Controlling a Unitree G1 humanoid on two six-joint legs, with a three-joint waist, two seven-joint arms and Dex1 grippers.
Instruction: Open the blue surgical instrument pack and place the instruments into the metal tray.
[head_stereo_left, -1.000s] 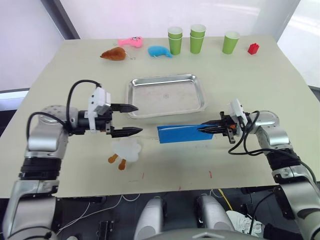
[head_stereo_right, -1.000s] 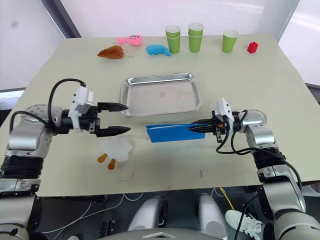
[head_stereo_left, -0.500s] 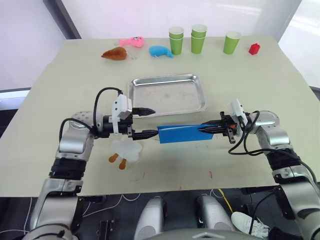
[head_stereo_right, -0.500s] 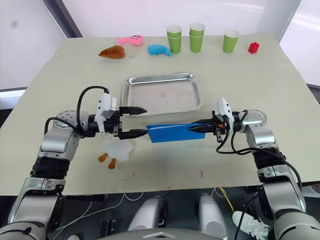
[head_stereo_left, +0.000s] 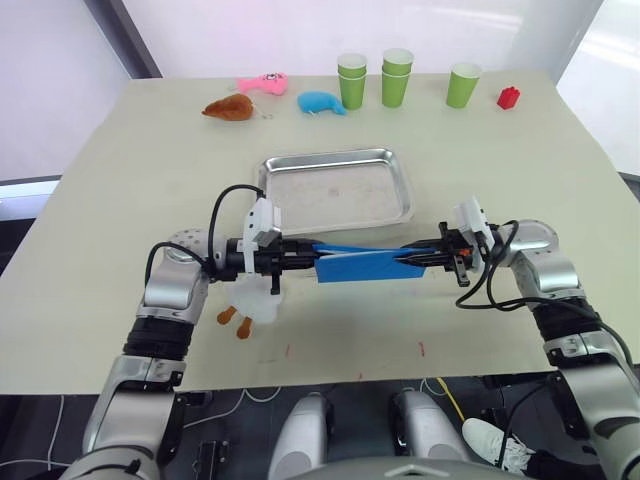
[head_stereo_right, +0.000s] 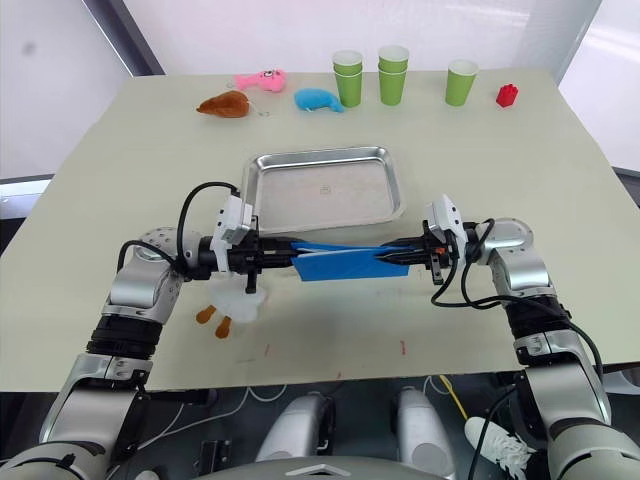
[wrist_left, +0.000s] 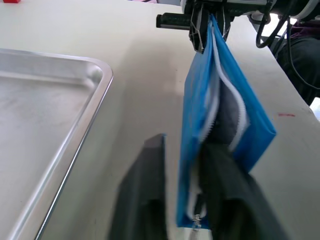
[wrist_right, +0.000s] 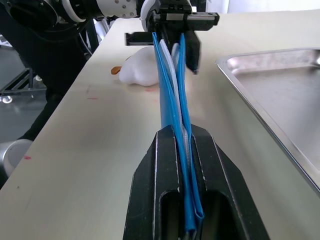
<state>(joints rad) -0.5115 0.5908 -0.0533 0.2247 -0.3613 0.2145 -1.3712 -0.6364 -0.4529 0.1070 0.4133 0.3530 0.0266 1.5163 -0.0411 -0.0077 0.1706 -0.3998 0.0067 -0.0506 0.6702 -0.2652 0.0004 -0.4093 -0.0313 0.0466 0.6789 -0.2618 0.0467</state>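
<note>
Right gripper clamped on one end of the blue pack, both black fingers pressed flat against the fabric layers as seen in the right wrist view. Left gripper closed to a narrow gap on the opposite end of the same pack, one finger on each side of a blue flap in the left wrist view. Pack held between the two grippers just above the table, long axis running left to right, edge-on, with the white zipper line visible along the partly spread top edge. Pack located directly in front of the near rim of the metal tray, close to it, contact not discernible. Tray interior bare and shiny. Instruments not visible from outside the pack.

White plush toy with orange feet lying on the table under the left wrist. At the far edge of the table: brown plush, pink plush, blue plush, green cups in two stacks plus a single cup, and a red block
</note>
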